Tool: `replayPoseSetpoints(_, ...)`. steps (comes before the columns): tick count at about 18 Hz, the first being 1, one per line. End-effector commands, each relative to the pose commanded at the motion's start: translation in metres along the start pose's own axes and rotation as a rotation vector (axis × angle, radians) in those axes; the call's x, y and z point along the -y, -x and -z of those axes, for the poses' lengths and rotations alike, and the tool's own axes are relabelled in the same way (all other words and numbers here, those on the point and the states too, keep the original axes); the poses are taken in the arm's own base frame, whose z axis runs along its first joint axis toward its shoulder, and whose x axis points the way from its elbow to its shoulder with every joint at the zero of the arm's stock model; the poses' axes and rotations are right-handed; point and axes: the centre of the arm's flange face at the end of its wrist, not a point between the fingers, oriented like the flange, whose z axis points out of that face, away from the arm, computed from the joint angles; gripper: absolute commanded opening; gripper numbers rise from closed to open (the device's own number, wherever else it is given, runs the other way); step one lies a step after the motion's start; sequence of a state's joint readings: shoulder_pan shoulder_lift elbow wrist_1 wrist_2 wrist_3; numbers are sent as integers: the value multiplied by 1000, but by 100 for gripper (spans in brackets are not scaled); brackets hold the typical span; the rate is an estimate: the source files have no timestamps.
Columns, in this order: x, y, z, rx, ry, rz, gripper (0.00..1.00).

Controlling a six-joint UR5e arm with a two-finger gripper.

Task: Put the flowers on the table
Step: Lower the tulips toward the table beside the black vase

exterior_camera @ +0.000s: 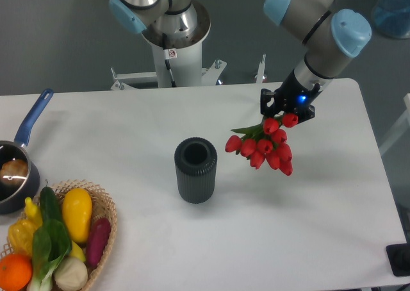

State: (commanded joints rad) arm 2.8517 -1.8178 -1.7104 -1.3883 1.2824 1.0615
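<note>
Red flowers (262, 147) hide their stems in the gripper (286, 105), apparently clamped on them.

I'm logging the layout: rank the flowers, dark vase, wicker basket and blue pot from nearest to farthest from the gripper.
1. flowers, hanging at the gripper.
2. dark vase, mid-table.
3. wicker basket and blue pot, both at the far left edge; too close to call.

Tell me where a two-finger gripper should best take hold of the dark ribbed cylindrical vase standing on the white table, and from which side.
Probably the ribbed wall of the dark cylindrical vase, with the jaws across its middle, coming in level from the side. It stands upright on the white table with bare surface all round. Gripping one side of the open rim from above may also work. The gripper now holds the red tulips.
</note>
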Motion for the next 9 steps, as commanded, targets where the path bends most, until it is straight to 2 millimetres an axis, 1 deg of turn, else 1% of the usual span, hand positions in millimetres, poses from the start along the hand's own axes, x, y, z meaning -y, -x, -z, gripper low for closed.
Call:
replayPoseSetpoints(2,-2,0,-5,-8,4,3,35)
replayPoseSetpoints(5,-5,0,-8,-14,5,6,35)
replayPoseSetpoints(8,-4,-1,-10,-17,7,6,36)
replayPoseSetpoints(9,-4,1,-14,-25,12,7,36)
